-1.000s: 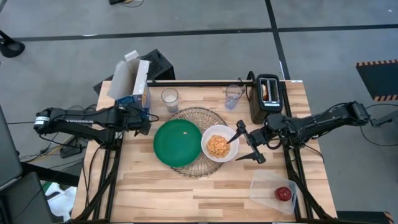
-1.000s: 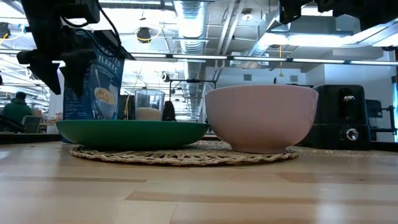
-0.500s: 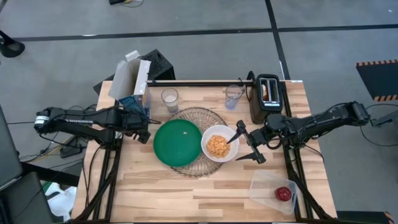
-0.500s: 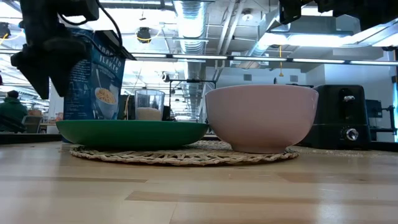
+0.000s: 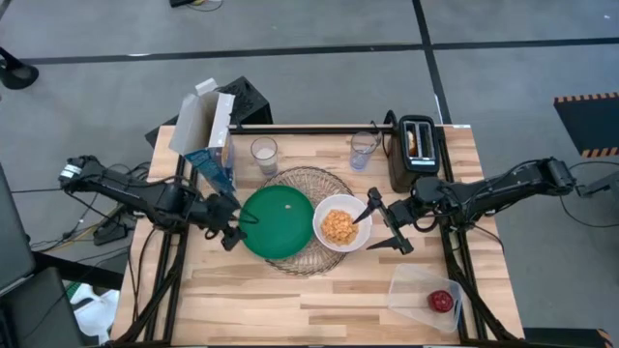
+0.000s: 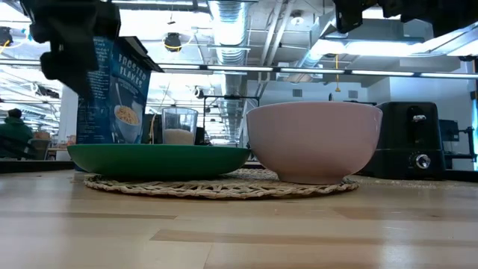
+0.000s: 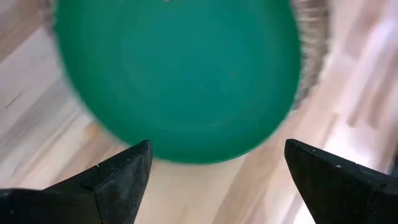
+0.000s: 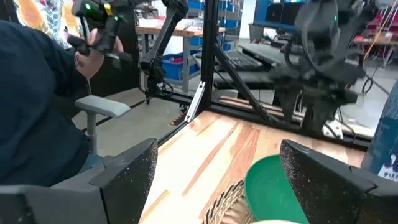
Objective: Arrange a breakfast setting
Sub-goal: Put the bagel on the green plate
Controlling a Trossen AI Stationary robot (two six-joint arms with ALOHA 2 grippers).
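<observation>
On the round woven mat (image 5: 308, 219) at the table's (image 5: 319, 295) middle sit an empty green plate (image 5: 277, 221) and a white bowl (image 5: 341, 223) of orange cereal (image 5: 339, 226), touching. The left gripper (image 5: 232, 227), fingers apart, hovers at the plate's left rim; the right gripper (image 5: 383, 220), also spread, waits beside the bowl. Pale wood planks, workshop behind.

The desk (image 5: 319, 300) carries a mat (image 5: 306, 180) at centre, glasses (image 5: 263, 153) at twelve, toaster (image 5: 417, 150) at two, box (image 5: 205, 130) at ten, tub (image 5: 422, 293) at four.

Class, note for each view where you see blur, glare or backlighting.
Left wrist view: the green plate is smeared by motion blur. Low view: bright ceiling lights glare behind the white bowl, and the left gripper is a blurred dark silhouette. Right wrist view: the far arm is blurred. High view: even light, sharp.
</observation>
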